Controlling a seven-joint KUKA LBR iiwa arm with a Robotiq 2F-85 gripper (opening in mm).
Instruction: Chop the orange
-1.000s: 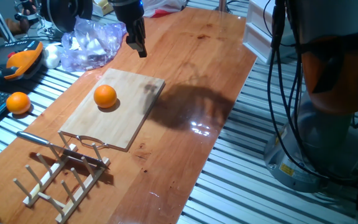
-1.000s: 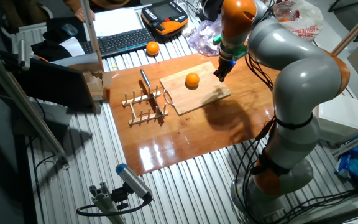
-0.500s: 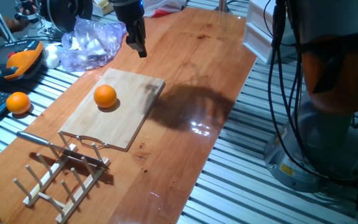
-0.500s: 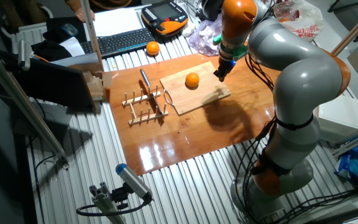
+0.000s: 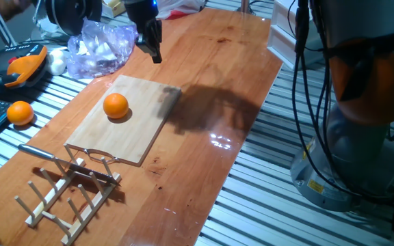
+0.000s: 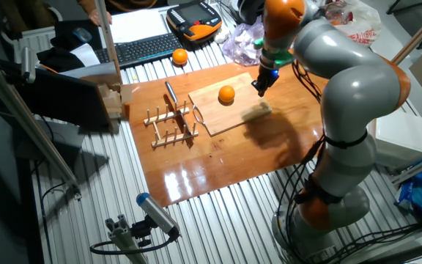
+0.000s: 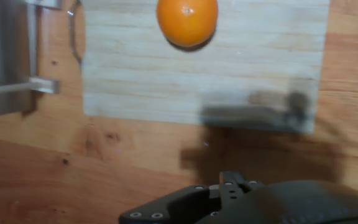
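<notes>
The orange (image 5: 115,106) (image 6: 227,93) (image 7: 187,22) sits whole on the pale wooden cutting board (image 5: 146,102) (image 6: 237,114) (image 7: 241,68), toward its left part in one fixed view. My gripper (image 5: 155,56) (image 6: 259,89) (image 7: 230,180) hangs above the table just past the board's far corner, well apart from the fruit. Its dark fingers are pressed together with nothing between them. In the hand view the gripper's shadow falls on the board's near edge.
A second orange (image 5: 20,112) (image 6: 179,56) lies off the wooden table on the slatted metal surface. A knife (image 5: 41,152) (image 6: 171,94) rests on a wooden rack (image 5: 67,195) (image 6: 171,126) beside the board's handle end. A crumpled plastic bag (image 5: 100,48) lies behind the board.
The arm has shifted slightly, and its shadow still reaches the board's right edge. The gripper has barely moved. The orange has stayed in place.
</notes>
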